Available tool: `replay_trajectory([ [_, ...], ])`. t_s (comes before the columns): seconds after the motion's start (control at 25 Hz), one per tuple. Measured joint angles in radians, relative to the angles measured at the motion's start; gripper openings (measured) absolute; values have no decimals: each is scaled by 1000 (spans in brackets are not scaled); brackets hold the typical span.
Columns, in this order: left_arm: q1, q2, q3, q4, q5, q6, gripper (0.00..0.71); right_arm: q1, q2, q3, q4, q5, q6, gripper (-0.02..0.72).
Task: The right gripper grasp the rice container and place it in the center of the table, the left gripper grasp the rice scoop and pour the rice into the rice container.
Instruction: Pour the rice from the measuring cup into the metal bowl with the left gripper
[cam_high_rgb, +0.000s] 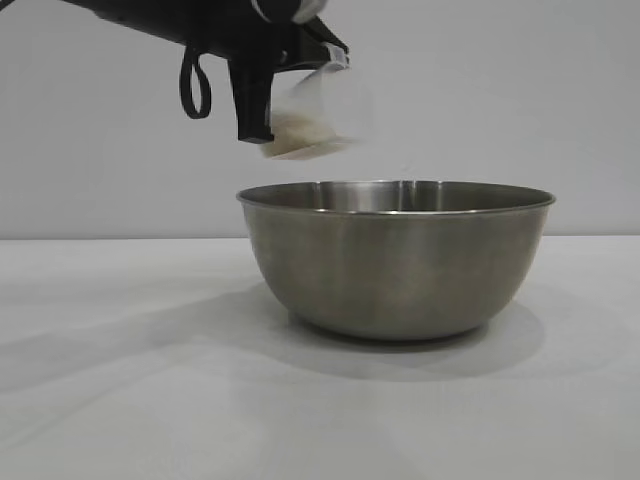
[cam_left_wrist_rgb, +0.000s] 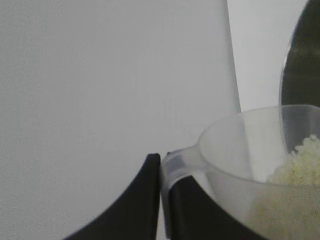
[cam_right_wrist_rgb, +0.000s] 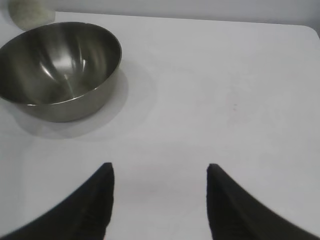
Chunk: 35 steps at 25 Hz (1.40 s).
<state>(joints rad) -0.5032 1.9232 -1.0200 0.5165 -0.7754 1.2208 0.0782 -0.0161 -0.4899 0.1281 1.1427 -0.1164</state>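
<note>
The steel rice container (cam_high_rgb: 396, 258) stands upright on the white table (cam_high_rgb: 120, 400); its inside looks bare in the right wrist view (cam_right_wrist_rgb: 59, 70). Above its left rim hangs the clear rice scoop (cam_high_rgb: 318, 112), tilted, with pale rice (cam_high_rgb: 300, 135) in it. My left gripper (cam_high_rgb: 262, 95) is shut on the scoop's handle (cam_left_wrist_rgb: 175, 164), and rice (cam_left_wrist_rgb: 300, 165) lies against the scoop's wall (cam_left_wrist_rgb: 235, 150). The bowl's rim (cam_left_wrist_rgb: 300, 65) shows past the scoop. My right gripper (cam_right_wrist_rgb: 160, 170) hovers open over bare table, well away from the bowl, and is out of the exterior view.
A black cable loop (cam_high_rgb: 195, 85) hangs under the left arm. The table's far edge and a rounded corner (cam_right_wrist_rgb: 310, 30) show beyond the right gripper. A grey wall stands behind the table.
</note>
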Motion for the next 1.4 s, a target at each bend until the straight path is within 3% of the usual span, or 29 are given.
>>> replay_trajectory([
  [0.36, -10, 0, 0, 242, 58, 195, 0, 0, 0, 0, 0, 0, 0, 400],
  [0.6, -10, 0, 0, 318, 70, 331, 0, 0, 0, 0, 0, 0, 0, 400],
  [0.84, -18, 0, 0, 343, 66, 430, 0, 0, 0, 0, 0, 0, 0, 400],
  [1.2, -18, 0, 0, 339, 50, 440, 0, 0, 0, 0, 0, 0, 0, 400],
  [1.28, -18, 0, 0, 311, 50, 402, 0, 0, 0, 0, 0, 0, 0, 400],
  [1.4, -18, 0, 0, 189, 37, 169, 0, 0, 0, 0, 0, 0, 0, 400],
])
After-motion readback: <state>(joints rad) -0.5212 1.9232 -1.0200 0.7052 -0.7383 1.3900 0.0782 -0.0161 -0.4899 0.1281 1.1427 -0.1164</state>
